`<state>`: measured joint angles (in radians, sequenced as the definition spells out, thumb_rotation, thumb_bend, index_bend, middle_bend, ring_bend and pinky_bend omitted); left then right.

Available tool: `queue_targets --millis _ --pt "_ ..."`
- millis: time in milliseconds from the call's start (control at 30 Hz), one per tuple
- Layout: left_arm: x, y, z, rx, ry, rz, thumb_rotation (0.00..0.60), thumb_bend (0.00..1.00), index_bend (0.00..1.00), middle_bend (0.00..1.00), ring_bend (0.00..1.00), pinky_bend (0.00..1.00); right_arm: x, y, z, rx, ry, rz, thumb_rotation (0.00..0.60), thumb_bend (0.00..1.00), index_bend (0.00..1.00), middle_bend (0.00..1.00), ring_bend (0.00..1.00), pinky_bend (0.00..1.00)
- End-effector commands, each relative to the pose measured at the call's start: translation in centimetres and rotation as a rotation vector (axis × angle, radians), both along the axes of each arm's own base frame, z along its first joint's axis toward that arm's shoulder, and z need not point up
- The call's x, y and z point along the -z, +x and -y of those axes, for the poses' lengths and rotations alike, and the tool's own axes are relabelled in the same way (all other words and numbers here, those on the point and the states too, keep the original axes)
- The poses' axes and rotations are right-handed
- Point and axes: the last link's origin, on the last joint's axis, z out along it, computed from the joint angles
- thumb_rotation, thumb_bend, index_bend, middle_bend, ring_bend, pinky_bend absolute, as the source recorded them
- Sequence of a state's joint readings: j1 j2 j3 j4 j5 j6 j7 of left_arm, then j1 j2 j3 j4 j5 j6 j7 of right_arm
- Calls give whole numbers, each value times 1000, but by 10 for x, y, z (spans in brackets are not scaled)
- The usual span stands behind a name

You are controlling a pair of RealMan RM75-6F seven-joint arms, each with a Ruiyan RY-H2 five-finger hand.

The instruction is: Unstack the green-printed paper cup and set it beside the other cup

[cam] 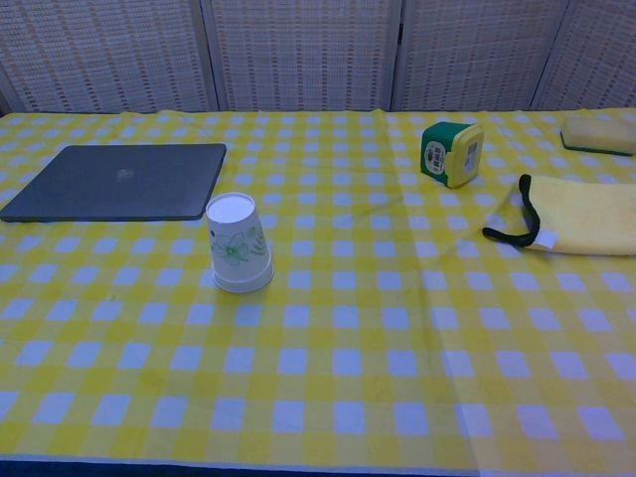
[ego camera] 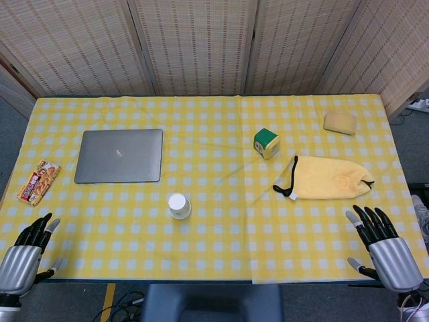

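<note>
A white paper cup with a green print [cam: 238, 244] stands upside down on the yellow checked tablecloth, left of the table's middle; the head view shows the same cup [ego camera: 179, 205] from above. It looks like a stack, though I cannot make out a second cup's rim. My left hand [ego camera: 25, 255] hovers at the near left corner, fingers apart, holding nothing. My right hand [ego camera: 383, 245] hovers at the near right corner, also with fingers spread and nothing in it. Both hands are far from the cup and appear only in the head view.
A closed grey laptop [ego camera: 119, 155] lies behind the cup to the left. A snack packet [ego camera: 38, 182] sits at the left edge. A green and yellow box [ego camera: 266, 143], a yellow pouch with a black strap [ego camera: 330, 181] and a beige sponge [ego camera: 340, 123] occupy the right half.
</note>
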<state>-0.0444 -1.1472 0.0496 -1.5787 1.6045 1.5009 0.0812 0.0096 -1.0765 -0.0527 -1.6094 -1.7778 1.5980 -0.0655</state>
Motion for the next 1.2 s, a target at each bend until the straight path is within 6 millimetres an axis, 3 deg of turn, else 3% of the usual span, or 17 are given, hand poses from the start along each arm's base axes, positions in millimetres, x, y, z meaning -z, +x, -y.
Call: queue_targets --millis 33,233,433,567,800,1200 --pt "1 0 -1 1 -3 -1 600 322 54 0 0 165 -1 -1 -1 2 -5 1 600 137 0 0 0 0" --pt "2 3 -5 16 -17 9 600 322 54 0 0 165 -4 -1 -5 5 -22 8 600 137 0 0 0 0" --pt "-1 22 -15 67 -56 0 600 322 54 0 0 165 -10 -2 -8 2 -46 20 600 137 0 0 0 0" --pt "-11 55 -29 95 -88 -76 600 322 56 0 0 165 -12 0 -7 -18 -52 33 600 137 0 0 0 0" --pt "-9 117 -63 174 -300 -29 600 322 92 0 0 165 -8 1 -1 -26 -11 30 600 137 0 0 0 0" --pt "17 157 -124 198 -415 -181 600 322 109 0 0 165 -13 -5 9 20 -27 35 600 150 0 0 0 0"
